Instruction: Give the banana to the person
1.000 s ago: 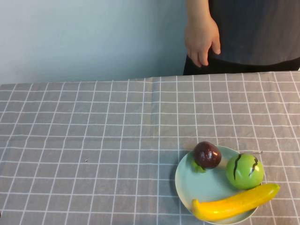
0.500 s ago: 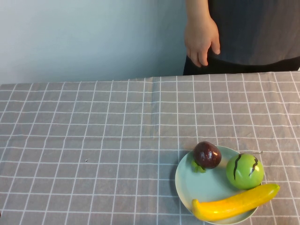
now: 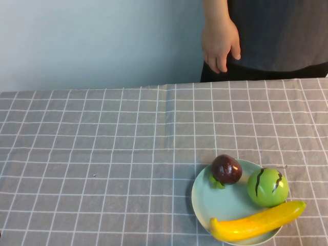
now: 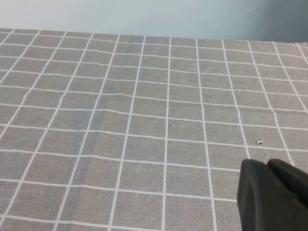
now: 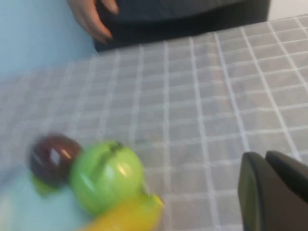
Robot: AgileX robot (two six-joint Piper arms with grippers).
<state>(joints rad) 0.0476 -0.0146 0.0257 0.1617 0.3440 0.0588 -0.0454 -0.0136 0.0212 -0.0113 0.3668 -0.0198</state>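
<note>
Hovering above the grey checked tablecloth, the left gripper shows only in the left wrist view, as two black fingertips lying side by side with almost no gap between them; they hold nothing and touch nothing. The cloth beneath them is bare grid.

The right gripper shows likewise only in the right wrist view, its two dark fingertips pressed close together and empty, poised over the cloth near the plate and clear of all the fruit. Neither gripper appears in the high view.

The single container is a pale blue plate, set on the cloth near the table's near edge on the robot's right. It holds three items. The banana, long, curved and glossy yellow, lies across the near side of the plate, one end resting low on the plate, the other reaching past the rim on the right. The round green fruit, marked by dark slits, sits just behind the banana. The small dark-purple fruit rests at the far rim, beside the green fruit on its left, with a small green leaf under it.

At the far edge of the table stands the person, in a dark grey shirt, bare hand hanging loosely, fingers down, well apart from the plate.
</note>
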